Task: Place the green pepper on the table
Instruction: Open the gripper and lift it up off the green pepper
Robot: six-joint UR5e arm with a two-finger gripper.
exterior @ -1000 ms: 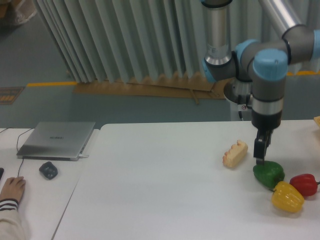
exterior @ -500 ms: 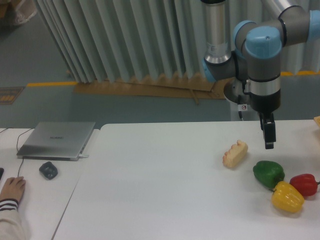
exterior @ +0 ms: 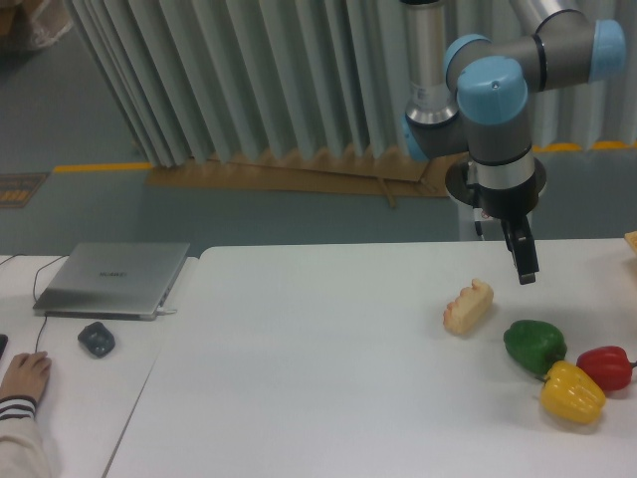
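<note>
Single fixed camera, raised, looking down across the table (exterior: 328,378) toward the curtain (exterior: 249,70); mid-range, arm (exterior: 498,110) at right

The green pepper (exterior: 534,347) rests on the table (exterior: 299,378), touching the yellow pepper (exterior: 572,392).

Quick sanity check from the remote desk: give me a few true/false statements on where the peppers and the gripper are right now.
1. The green pepper rests on the table. True.
2. The gripper is holding the green pepper. False: it hangs above the table, apart from the pepper, with nothing in it.
3. The yellow pepper touches the green pepper on its near right side. True.
4. The red pepper lies left of the green pepper. False: it lies to the right, beside the yellow one.
5. The pale ridged block sits left of the green pepper. True.
</note>
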